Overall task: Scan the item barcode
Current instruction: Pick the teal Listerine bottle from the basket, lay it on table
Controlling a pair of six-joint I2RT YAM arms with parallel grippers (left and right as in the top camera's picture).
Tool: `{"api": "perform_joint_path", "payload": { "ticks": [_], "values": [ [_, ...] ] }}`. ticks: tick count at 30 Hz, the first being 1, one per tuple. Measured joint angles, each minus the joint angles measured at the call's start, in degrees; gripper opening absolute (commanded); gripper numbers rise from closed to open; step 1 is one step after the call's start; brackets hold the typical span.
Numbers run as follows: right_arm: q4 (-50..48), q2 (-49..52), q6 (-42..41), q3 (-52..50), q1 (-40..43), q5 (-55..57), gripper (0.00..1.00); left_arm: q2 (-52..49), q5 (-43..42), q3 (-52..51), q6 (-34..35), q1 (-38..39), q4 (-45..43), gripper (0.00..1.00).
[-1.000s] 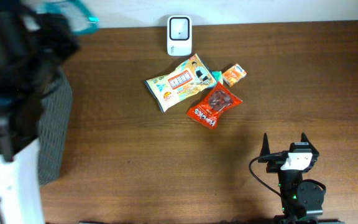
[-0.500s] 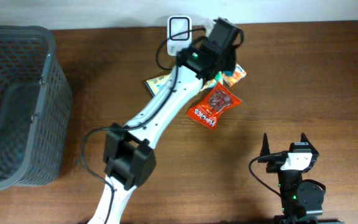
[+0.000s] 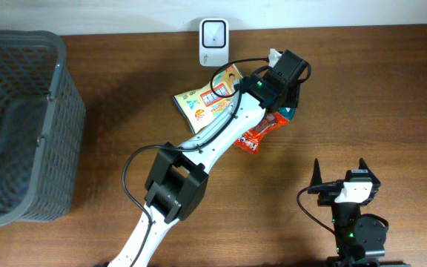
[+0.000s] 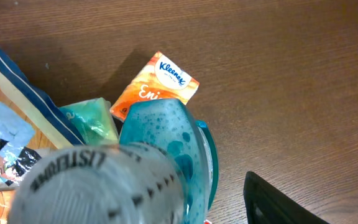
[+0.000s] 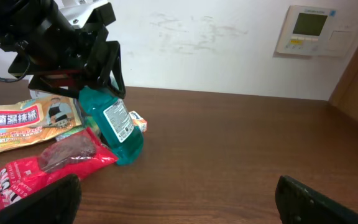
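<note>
A teal mouthwash bottle (image 5: 114, 127) stands tilted with its base on the table, against a red snack packet (image 3: 252, 138) and beside an orange tissue pack (image 4: 157, 84). My left gripper (image 3: 286, 80) is over the bottle's top. Its jaws sit around the bottle (image 4: 160, 143), and the right finger (image 4: 278, 199) stands clear of the bottle's side. A yellow pack of wipes lies to the left. The white barcode scanner (image 3: 214, 41) stands at the table's back edge. My right gripper (image 3: 339, 169) rests open near the front edge with nothing between its fingers (image 5: 316, 199).
A dark mesh basket (image 3: 50, 89) stands at the table's left end. My left arm (image 3: 199, 148) stretches diagonally across the middle. A wall thermostat (image 5: 306, 30) hangs behind the table.
My left arm swung from over the basket to the pile of items, carrying the teal bottle. It has since moved right, away from the scanner, and its jaws have widened.
</note>
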State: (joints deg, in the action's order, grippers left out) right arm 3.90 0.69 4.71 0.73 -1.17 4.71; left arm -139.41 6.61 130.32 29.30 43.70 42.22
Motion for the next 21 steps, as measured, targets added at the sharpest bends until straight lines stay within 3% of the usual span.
{"api": "perform_joint_path", "payload": {
  "ticks": [7,12,15,21],
  "values": [
    [0.0,0.0,0.0,0.0,0.0,0.0,0.98,0.0,-0.9,4.8,-2.3,0.4,0.0,0.75],
    [0.0,0.0,0.0,0.0,0.0,0.0,0.98,0.0,-2.2,5.3,-4.6,0.5,1.5,0.87],
    [0.0,0.0,0.0,0.0,0.0,0.0,0.98,0.7,0.7,11.0,-9.6,0.3,13.5,0.99],
    [0.0,0.0,0.0,0.0,0.0,0.0,0.98,17.7,6.1,18.1,-10.1,-8.0,37.6,0.99]
  ]
}}
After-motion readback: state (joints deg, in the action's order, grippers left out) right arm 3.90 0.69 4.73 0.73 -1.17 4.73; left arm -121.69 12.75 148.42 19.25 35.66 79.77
